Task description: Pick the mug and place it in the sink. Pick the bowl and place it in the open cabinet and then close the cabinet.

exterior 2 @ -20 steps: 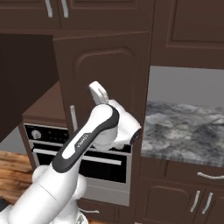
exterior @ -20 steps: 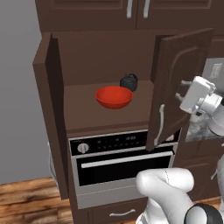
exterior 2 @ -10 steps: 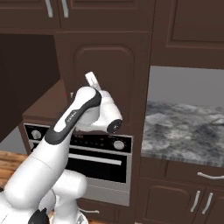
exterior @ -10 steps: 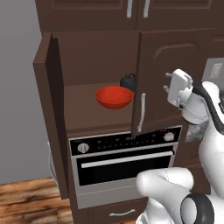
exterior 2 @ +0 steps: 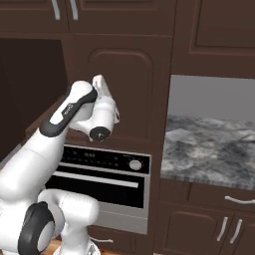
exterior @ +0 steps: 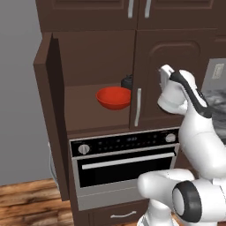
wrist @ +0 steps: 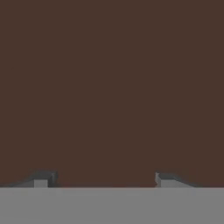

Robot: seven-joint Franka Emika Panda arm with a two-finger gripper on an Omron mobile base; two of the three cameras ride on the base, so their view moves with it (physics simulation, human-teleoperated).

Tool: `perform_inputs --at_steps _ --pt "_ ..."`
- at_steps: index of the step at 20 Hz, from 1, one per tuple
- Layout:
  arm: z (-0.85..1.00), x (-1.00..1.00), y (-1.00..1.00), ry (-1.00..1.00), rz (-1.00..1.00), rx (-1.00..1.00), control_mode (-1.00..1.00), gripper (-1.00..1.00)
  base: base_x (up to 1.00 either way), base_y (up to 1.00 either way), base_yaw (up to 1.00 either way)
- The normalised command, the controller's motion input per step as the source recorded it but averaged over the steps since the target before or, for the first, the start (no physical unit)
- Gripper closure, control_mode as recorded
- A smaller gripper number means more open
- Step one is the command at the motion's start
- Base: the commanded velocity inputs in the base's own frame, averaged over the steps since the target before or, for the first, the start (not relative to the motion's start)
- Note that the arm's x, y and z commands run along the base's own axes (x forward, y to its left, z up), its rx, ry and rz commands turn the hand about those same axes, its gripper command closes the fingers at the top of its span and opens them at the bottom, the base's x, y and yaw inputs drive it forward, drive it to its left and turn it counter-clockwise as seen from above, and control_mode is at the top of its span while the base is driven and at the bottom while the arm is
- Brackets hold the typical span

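The red bowl (exterior: 114,97) sits on the shelf inside the cabinet (exterior: 88,57) over the oven. The cabinet's left door (exterior: 47,110) stands wide open, and its right door (exterior: 176,57) lies flush with the front, silver bar handle (exterior: 137,107) at its inner edge. My gripper (exterior: 164,76) is open and presses against that right door's (exterior 2: 129,74) arched panel, nothing between its fingers. In the hand view the gripper (wrist: 105,179) faces plain brown wood at very close range. The mug and the sink are out of view.
A small dark kettle-like object (exterior: 127,81) stands behind the bowl on the shelf. Below is the built-in oven (exterior: 123,163). A mottled stone countertop (exterior 2: 209,149) runs to the right, with drawers beneath. Smaller cabinets (exterior: 132,13) sit above. Wood floor (exterior: 26,203) lies lower left.
The right cabinet door has swung from half open to flush with the front. My gripper moved left and inward with it, staying against the door.
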Motion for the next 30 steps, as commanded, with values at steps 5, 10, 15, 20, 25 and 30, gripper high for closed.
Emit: perform_inputs --at_steps 5,10,15,20,25,30 --pt "0.0 0.41 0.0 0.04 0.0 0.0 -1.0 -1.0 0.0 0.0 0.0" --pt "0.0 -0.39 -0.28 0.04 0.0 0.06 -1.0 -1.0 0.0 0.0 0.0" --pt "0.23 -0.93 -0.52 0.01 0.0 0.17 -1.0 -1.0 0.0 0.0 0.0" --pt "0.35 -1.0 -0.36 0.03 0.0 0.17 -1.0 -1.0 0.0 0.0 0.0" --pt "0.52 -0.98 -0.16 0.18 0.0 0.22 -1.0 -1.0 0.0 0.0 0.0" --pt "0.72 -0.79 -0.28 0.28 0.0 0.19 -1.0 -1.0 0.0 0.0 0.0"
